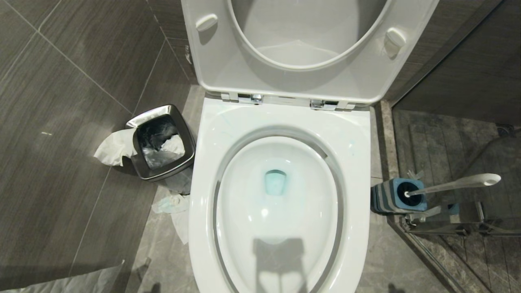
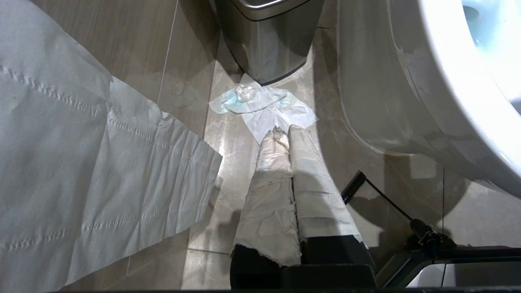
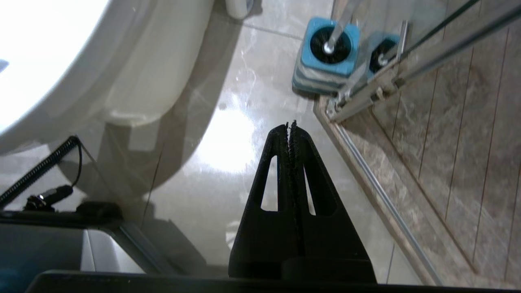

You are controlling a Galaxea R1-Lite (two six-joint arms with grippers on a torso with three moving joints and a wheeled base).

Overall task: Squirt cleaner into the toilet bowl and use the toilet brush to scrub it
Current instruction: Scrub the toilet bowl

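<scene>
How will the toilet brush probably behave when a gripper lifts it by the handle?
The toilet brush probably feels light and stiff: a thin plastic handle. It leans in its holder, so the holder may tip or lift too. The glossy handle may slip.

The left gripper [image 2: 283,131], its fingers [image 2: 270,171] wrapped in white paper and pressed together, hangs over the tiled floor [image 2: 228,171]. Crumpled tissue [image 2: 264,108] lies just beyond, before the steel waste bin [image 2: 268,44]. The toilet bowl [image 2: 407,81] curves alongside; a long paper sheet [image 2: 81,162] spreads opposite.
</scene>
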